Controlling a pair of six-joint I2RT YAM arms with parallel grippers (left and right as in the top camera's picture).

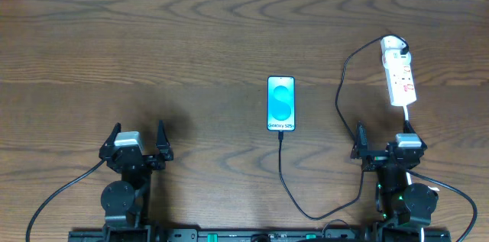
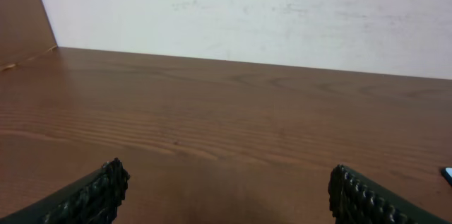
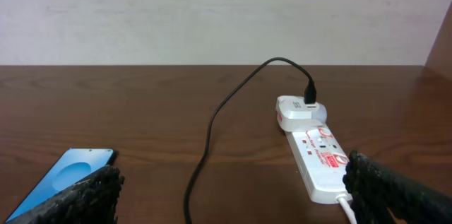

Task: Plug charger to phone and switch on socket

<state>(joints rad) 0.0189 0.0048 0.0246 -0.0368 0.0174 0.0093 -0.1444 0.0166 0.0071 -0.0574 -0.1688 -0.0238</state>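
Note:
The phone lies face up mid-table, its blue screen lit; its corner also shows in the right wrist view. The charger, a thin black cable, ends at the phone's bottom edge; whether its tip is inserted I cannot tell. It loops along the front and arcs up to a white adapter at the far end of the socket, which also shows from the right wrist. My right gripper stands open just in front of the socket. My left gripper is open over bare wood.
A white cord leaves the socket's near end and passes by my right gripper. A pale wall runs behind the table's far edge. The wooden tabletop stretches left of the phone.

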